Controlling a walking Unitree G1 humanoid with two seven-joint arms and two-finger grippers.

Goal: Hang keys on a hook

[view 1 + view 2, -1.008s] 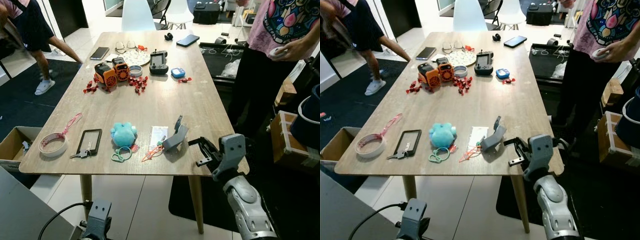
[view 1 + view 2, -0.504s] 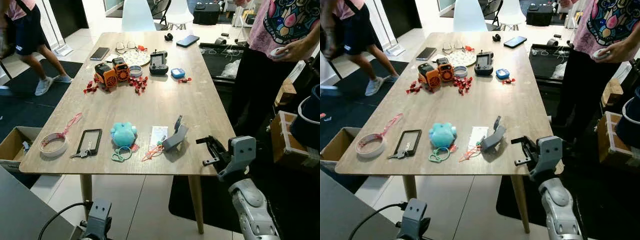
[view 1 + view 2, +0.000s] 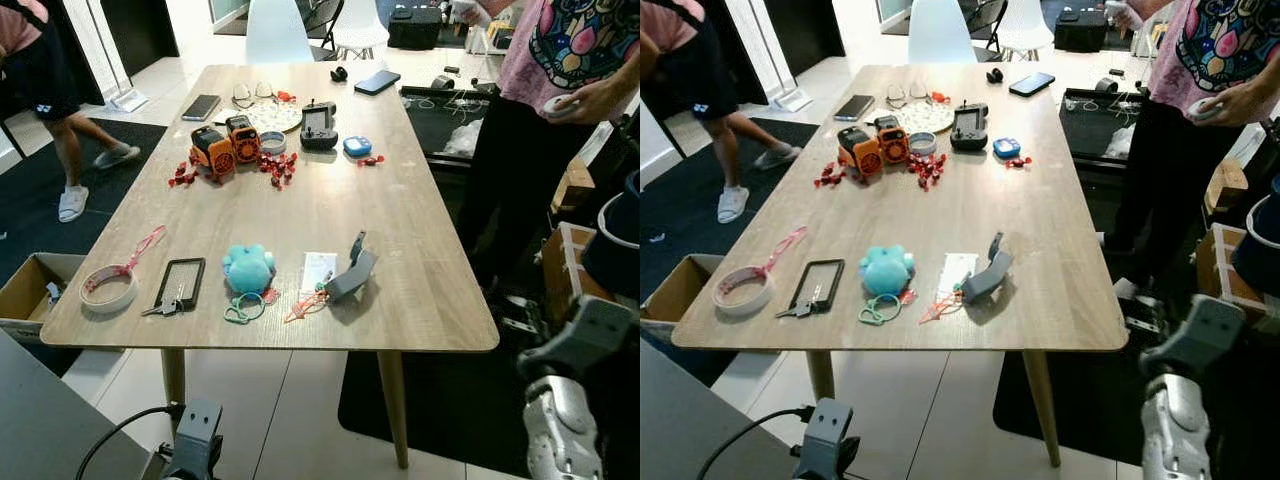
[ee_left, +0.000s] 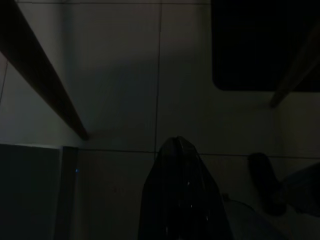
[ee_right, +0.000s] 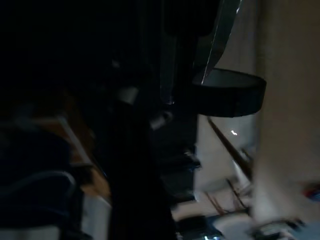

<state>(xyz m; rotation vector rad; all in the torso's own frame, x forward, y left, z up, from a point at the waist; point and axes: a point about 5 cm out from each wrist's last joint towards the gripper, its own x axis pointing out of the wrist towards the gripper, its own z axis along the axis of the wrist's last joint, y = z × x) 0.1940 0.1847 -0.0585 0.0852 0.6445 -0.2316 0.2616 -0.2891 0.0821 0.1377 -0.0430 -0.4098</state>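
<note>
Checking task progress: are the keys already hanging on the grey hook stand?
No. The keys lie flat on the table beside the black case, well apart from the grey hook stand.

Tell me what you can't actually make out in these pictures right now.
- Right gripper: fingers hidden past the table's right edge in the eye views; right wrist view dark and blurred.
- Left gripper: left wrist view too dark to tell its state.
- Keys: too small to count.
- Grey hook stand: its hook too small to make out.

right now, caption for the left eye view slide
Keys, teal plush and grey hook wait on the wooden table.
</note>
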